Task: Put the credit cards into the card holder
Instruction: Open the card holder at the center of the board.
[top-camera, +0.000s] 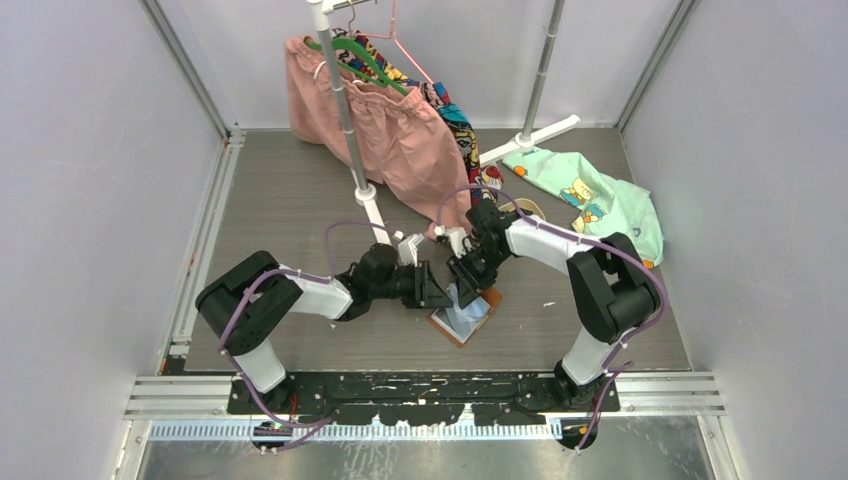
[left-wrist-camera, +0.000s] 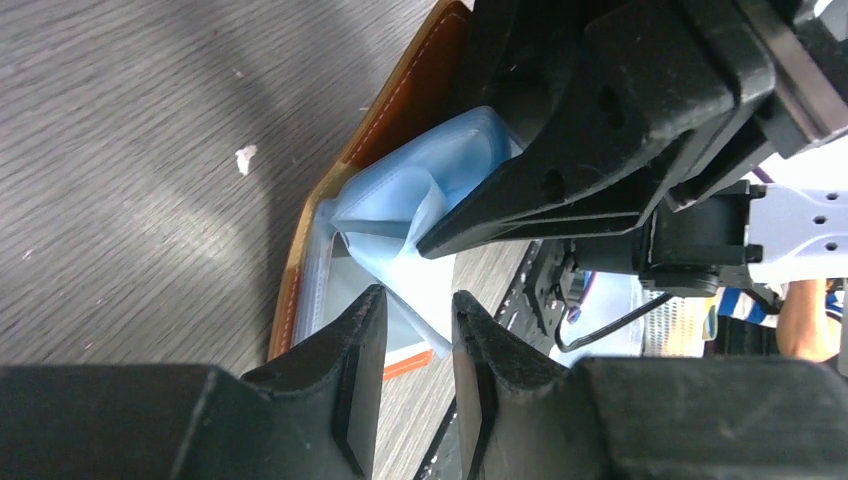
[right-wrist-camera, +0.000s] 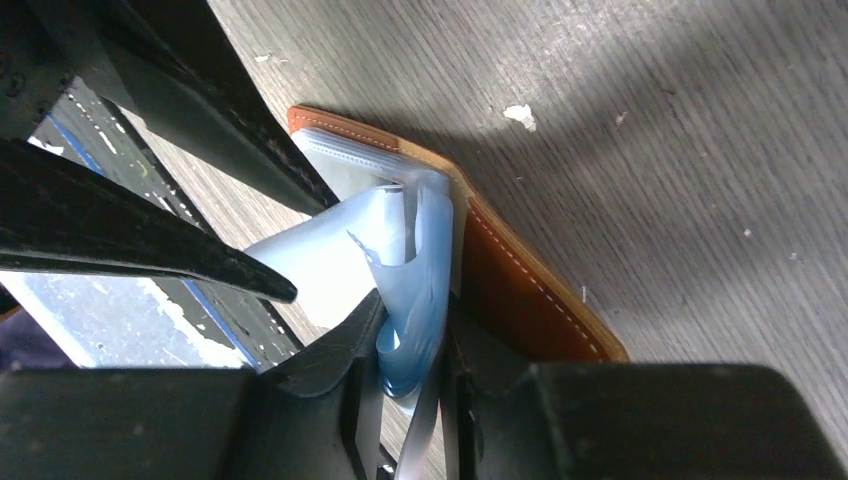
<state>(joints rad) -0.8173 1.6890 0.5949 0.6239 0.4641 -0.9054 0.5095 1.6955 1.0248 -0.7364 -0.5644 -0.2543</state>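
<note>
The tan-brown card holder (top-camera: 463, 318) lies open on the table between my two grippers. Its leather edge shows in the left wrist view (left-wrist-camera: 400, 110) and the right wrist view (right-wrist-camera: 520, 290). My right gripper (right-wrist-camera: 410, 320) is partly open around the bluish plastic pockets (right-wrist-camera: 415, 260) and lifts them up from the leather. My left gripper (left-wrist-camera: 415, 305) is mostly shut, and a corner of the pockets (left-wrist-camera: 400, 200) reaches between its fingertips. In the top view the left gripper (top-camera: 432, 290) and the right gripper (top-camera: 468, 285) nearly meet over the holder. No credit cards show in any view.
A clothes rack pole (top-camera: 345, 110) carries a pink garment (top-camera: 385, 130) behind the grippers. A green printed shirt (top-camera: 600, 200) lies at the back right. A beige tray's rim (top-camera: 527, 207) peeks from behind the right arm. The rack's white foot (top-camera: 540, 135) lies near the shirt.
</note>
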